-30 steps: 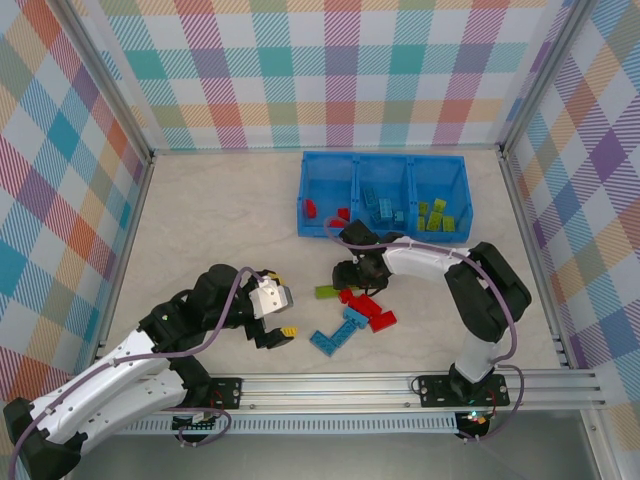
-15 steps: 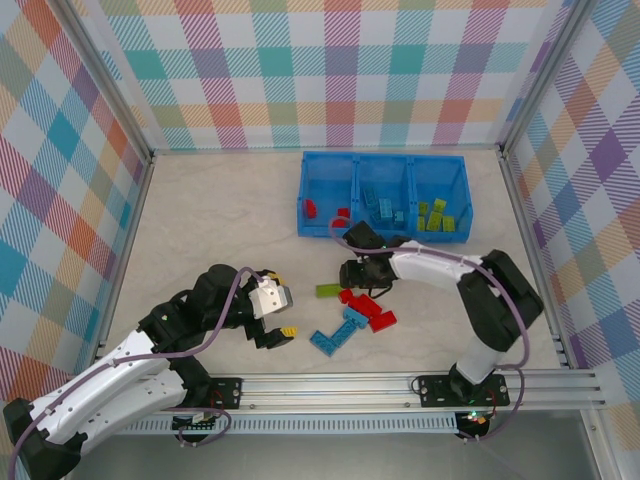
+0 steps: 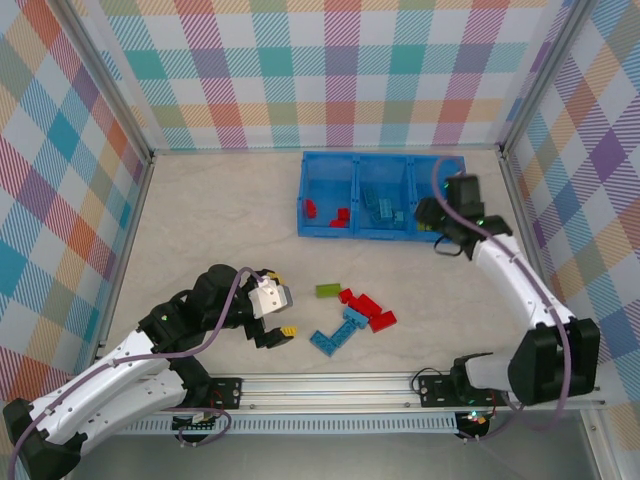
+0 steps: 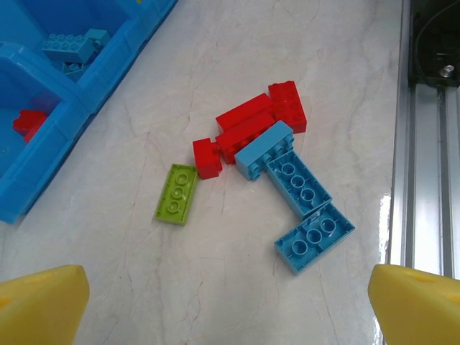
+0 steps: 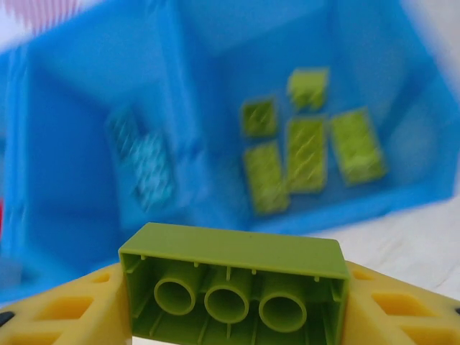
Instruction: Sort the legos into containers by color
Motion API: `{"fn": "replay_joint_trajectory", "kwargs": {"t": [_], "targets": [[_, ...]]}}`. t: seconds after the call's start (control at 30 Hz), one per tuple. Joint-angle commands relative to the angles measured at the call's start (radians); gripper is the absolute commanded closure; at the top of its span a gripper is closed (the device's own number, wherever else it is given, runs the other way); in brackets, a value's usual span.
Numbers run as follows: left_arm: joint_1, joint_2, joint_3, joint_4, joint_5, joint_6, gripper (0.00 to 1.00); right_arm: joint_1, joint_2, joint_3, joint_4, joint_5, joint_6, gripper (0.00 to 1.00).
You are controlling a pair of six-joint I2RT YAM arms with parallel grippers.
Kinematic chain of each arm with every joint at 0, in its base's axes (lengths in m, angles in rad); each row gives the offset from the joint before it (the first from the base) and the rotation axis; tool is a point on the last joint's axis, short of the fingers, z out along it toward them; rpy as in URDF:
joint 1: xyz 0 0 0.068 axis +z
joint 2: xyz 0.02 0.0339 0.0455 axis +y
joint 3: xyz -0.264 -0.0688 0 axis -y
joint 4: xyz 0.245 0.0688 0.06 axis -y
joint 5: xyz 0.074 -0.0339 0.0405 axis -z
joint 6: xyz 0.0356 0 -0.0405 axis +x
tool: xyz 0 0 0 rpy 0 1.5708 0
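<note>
Held lengthwise between the yellow fingers of my right gripper, which is shut on it, is a lime green lego, hollow side toward the camera. It hangs over the front of the blue bin's right container, where several green legos lie. The middle container holds light blue legos and the left one red legos. On the table lie a lime lego, red legos and light blue legos. My left gripper stands open just short of this pile.
Checkered walls close in the table on three sides. A metal rail runs along the near edge, close to the loose pile. The right arm stretches along the right side up to the bin.
My right gripper has closed on a green lego at the pile, lifted it and swung back and right to the bin's right container. The left arm has not moved.
</note>
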Motion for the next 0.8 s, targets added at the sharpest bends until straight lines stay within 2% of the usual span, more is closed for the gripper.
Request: {"fn": "replay_joint_trajectory", "kwargs": {"t": [0.0, 0.1, 0.2, 0.3, 0.53, 0.67, 0.77], "targets": [[0.006, -0.015, 0.007, -0.01, -0.024, 0.02, 0.0, -0.093, 0.141, 0.107, 0.036, -0.088, -0.064, 0.52], [0.006, -0.018, 0.004, -0.008, -0.029, 0.02, 0.0, -0.134, 0.311, 0.243, 0.01, -0.145, -0.071, 0.49], [0.006, -0.018, -0.001, -0.006, -0.031, 0.018, 0.0, -0.136, 0.432, 0.383, -0.069, -0.161, -0.068, 0.32], [0.005, -0.016, -0.003, -0.004, -0.033, 0.018, 0.0, -0.136, 0.449, 0.42, -0.076, -0.175, -0.053, 0.22], [0.006, 0.008, -0.004, -0.001, -0.033, 0.02, 0.0, -0.136, 0.352, 0.367, -0.075, -0.196, -0.065, 0.18], [0.007, 0.017, -0.007, 0.0, -0.047, 0.021, 0.0, -0.129, 0.177, 0.207, -0.048, -0.372, -0.036, 0.18], [0.006, 0.036, -0.005, 0.007, -0.058, 0.003, 0.0, -0.075, 0.016, 0.042, -0.029, -0.489, -0.015, 0.2]]}}
